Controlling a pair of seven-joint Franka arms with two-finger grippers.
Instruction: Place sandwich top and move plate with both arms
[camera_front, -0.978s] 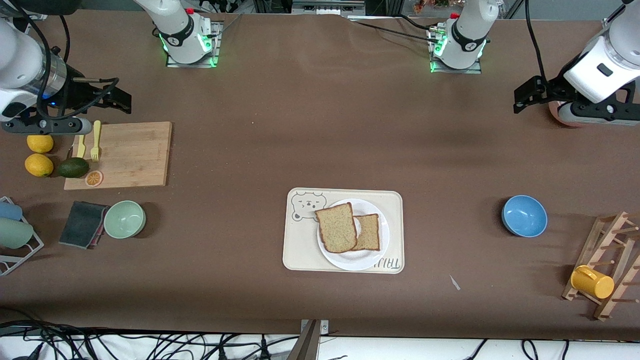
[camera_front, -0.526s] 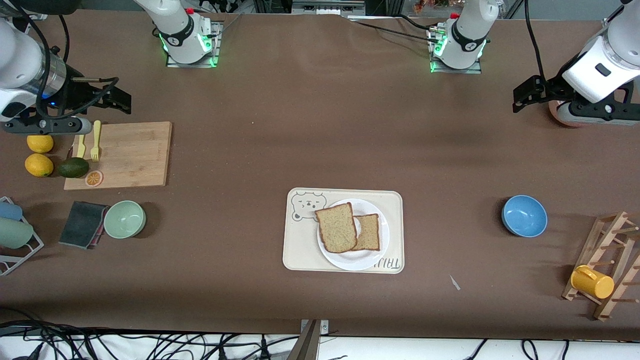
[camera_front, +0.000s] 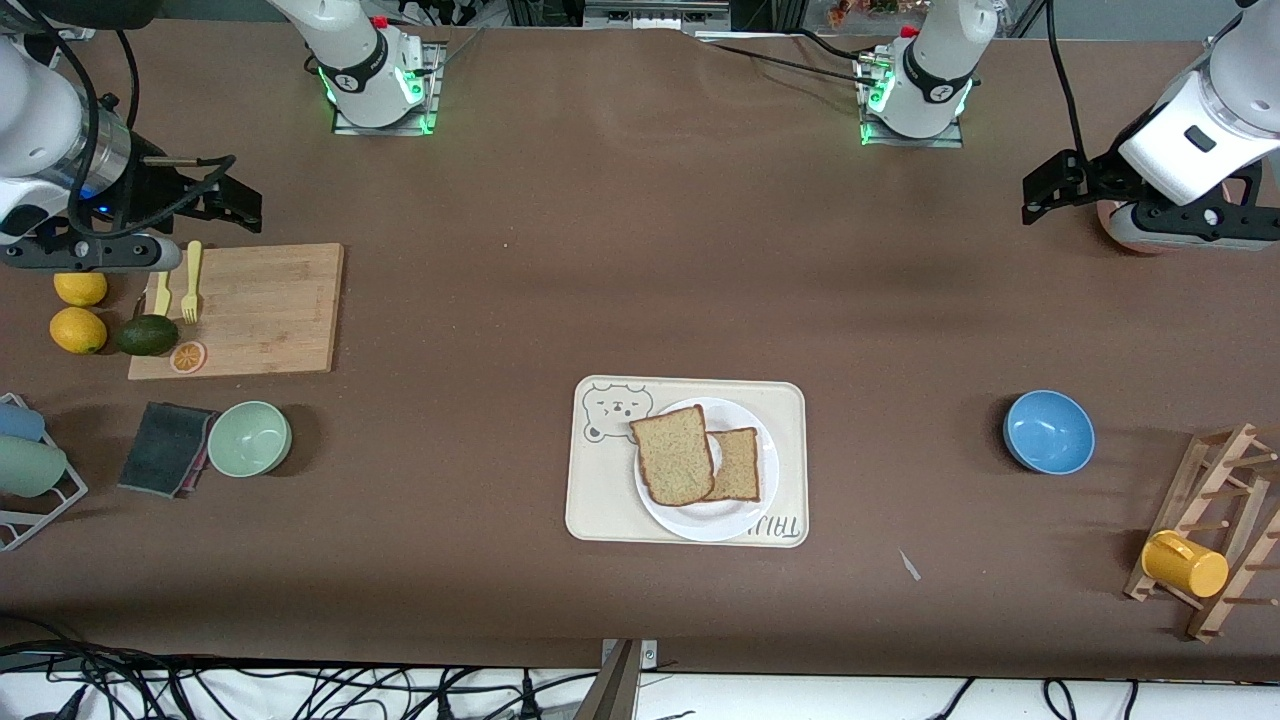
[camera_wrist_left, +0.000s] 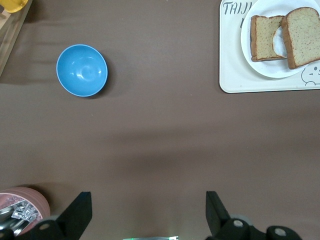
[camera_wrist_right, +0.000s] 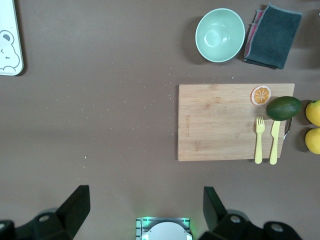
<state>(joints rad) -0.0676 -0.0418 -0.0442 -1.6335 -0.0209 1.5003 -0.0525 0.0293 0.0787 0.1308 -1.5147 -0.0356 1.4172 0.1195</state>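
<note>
The sandwich top (camera_front: 675, 455), a plain speckled slice, lies tilted on the white plate (camera_front: 700, 522) and overlaps a second slice (camera_front: 740, 465). In the left wrist view a fried egg (camera_wrist_left: 277, 42) shows on that second slice beside the sandwich top (camera_wrist_left: 302, 35). The plate sits on the bear tray (camera_front: 600, 500). My left gripper (camera_front: 1040, 190) hangs open and empty over bare table at the left arm's end; its own view shows it (camera_wrist_left: 147, 200) wide apart. My right gripper (camera_front: 245, 200) is open and empty above the table beside the cutting board, seen from its wrist (camera_wrist_right: 145, 195).
A cutting board (camera_front: 260, 305) with a yellow fork, knife, avocado and orange slice lies at the right arm's end, lemons (camera_front: 78, 330) beside it. Nearer the camera sit a green bowl (camera_front: 249, 438) and dark cloth (camera_front: 165, 448). Blue bowl (camera_front: 1048, 431), wooden rack with yellow mug (camera_front: 1185, 565), pink cup (camera_wrist_left: 20, 210).
My left gripper has drifted slightly toward the middle of the table. The right gripper has barely moved. Bread, plate and tray are unmoved.
</note>
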